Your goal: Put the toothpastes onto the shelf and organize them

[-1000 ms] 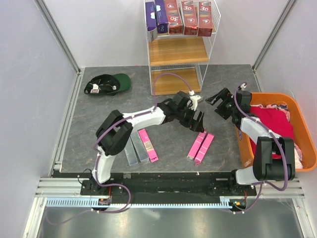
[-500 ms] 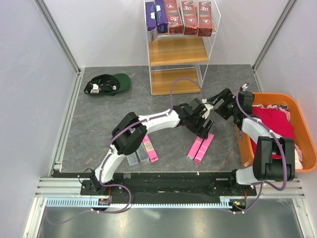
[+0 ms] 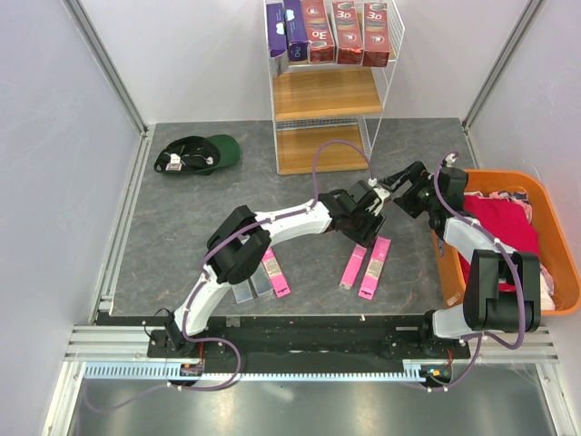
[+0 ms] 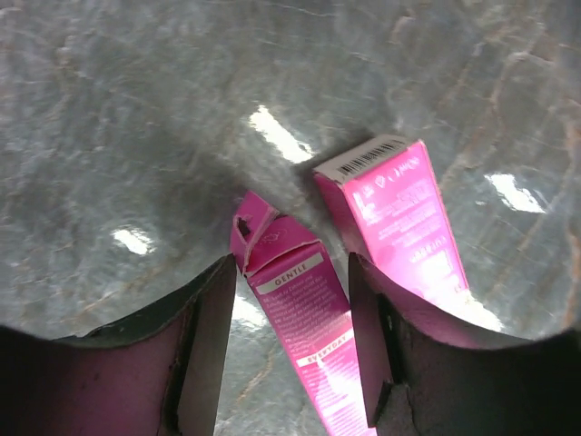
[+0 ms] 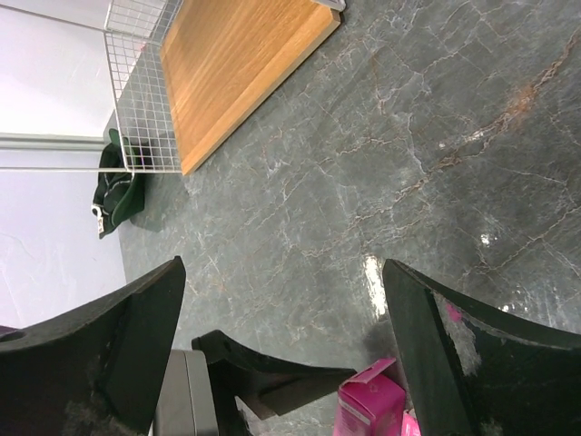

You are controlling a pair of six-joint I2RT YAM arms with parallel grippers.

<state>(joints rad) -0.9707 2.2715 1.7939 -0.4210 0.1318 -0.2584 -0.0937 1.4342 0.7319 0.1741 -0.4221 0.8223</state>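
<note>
Two bright pink toothpaste cartons [image 3: 352, 265] [image 3: 374, 267] lie side by side on the grey floor. My left gripper [image 3: 363, 238] hangs over their far ends. In the left wrist view its fingers [image 4: 204, 345] straddle a pink carton [image 4: 300, 309] with a torn flap. Floor shows between the carton and the left finger. The second pink carton [image 4: 399, 209] lies just outside the right finger. My right gripper [image 3: 392, 182] hovers wide open and empty close by. The shelf [image 3: 327, 91] holds purple [image 3: 292, 32] and dark red cartons [image 3: 348, 32] on its top board.
Another pink carton [image 3: 272, 265] and silver-grey cartons [image 3: 245, 283] lie under the left arm. A green cap [image 3: 200, 154] sits at the far left. An orange basket [image 3: 556, 238] with red cloth stands at the right. The shelf's lowest board [image 5: 236, 73] shows in the right wrist view.
The left gripper came down over the pink cartons, its jaws narrowing. The two cartons shifted slightly apart. The right arm barely moved.
</note>
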